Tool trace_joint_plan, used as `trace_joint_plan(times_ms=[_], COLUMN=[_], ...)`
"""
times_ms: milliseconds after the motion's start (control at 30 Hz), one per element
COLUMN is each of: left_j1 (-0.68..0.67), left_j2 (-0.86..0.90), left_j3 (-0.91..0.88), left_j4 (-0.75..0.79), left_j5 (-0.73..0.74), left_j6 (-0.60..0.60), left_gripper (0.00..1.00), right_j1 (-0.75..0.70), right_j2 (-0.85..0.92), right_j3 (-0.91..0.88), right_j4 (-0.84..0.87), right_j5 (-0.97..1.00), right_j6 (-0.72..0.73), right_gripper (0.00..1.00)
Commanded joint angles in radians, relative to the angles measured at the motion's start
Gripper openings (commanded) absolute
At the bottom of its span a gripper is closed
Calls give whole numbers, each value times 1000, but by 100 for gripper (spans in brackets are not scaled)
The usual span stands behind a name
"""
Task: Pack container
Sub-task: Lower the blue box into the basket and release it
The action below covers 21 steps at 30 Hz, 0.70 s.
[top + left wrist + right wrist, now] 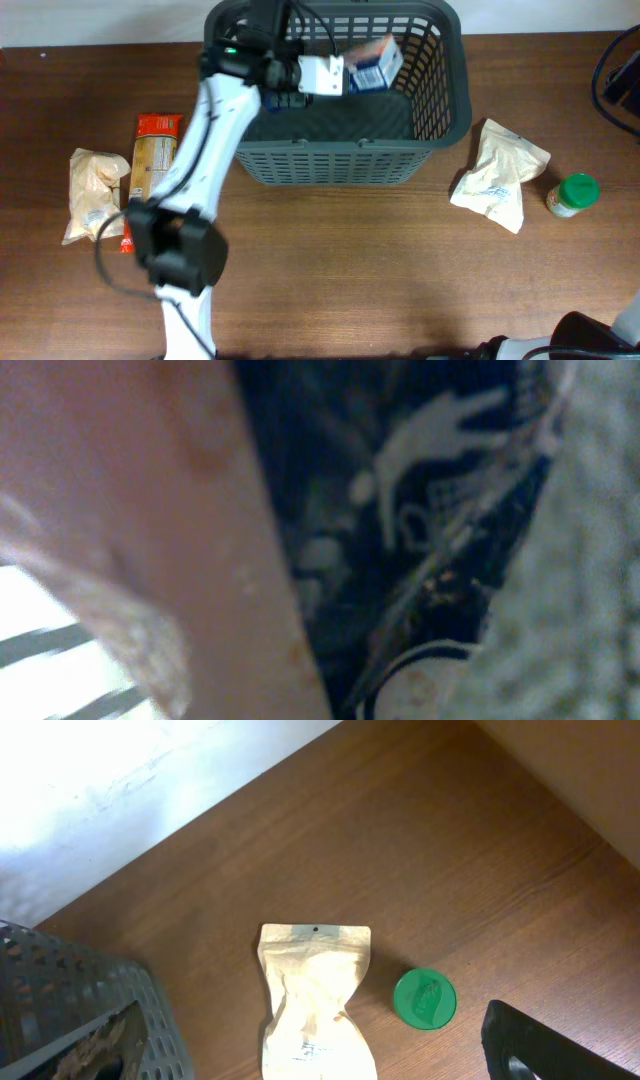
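While the left arm extends over the front-left rim of the large dark grey plastic shopping basket (340, 165), the left end effector (345, 72) sits within the basket outline. It is clamped on a blue and white carton (380, 62), which is tilted above the basket floor. The basket stands at the rear centre of the brown wooden tabletop (350, 270). The left wrist view is blurred and filled by a dark printed surface with white markings.

Left of the basket lie an orange and red flat packet (152, 160) and, just beside it, a clear bag of beige contents (92, 190). Right of the basket lie a crumpled beige paper pouch (315, 1000) and, near it, a green-lidded round jar (425, 998).

Only a dark edge of the right end effector (535, 1045) shows, but its fingers are apart.
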<state>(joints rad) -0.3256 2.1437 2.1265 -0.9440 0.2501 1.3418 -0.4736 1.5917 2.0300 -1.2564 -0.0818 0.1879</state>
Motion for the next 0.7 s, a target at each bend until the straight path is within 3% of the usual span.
trace_joint_plan(times_ms=[0, 233, 267, 333, 500, 667], left_j1=[-8, -7, -7, -10, -40, -58], left_j2=[66, 143, 144, 139, 93, 6], left_j3=[12, 11, 11, 14, 80, 193], left_j4=[32, 126, 133, 144, 101, -71], left_j5=[-68, -143, -143, -157, -313, -319], left_j6=[82, 82, 82, 76, -160, -337], left_gripper=[2, 2, 9, 99, 99, 99], right_j1=[-5, -5, -5, -5, -5, -5], right_j2=[2, 2, 2, 2, 2, 2], right_j3=[6, 6, 6, 6, 6, 6], right_j4=[2, 2, 2, 2, 2, 2], right_j5=[15, 15, 15, 15, 15, 15], right_j6=[8, 8, 8, 8, 8, 8], right_gripper=[99, 99, 99, 99, 99, 99])
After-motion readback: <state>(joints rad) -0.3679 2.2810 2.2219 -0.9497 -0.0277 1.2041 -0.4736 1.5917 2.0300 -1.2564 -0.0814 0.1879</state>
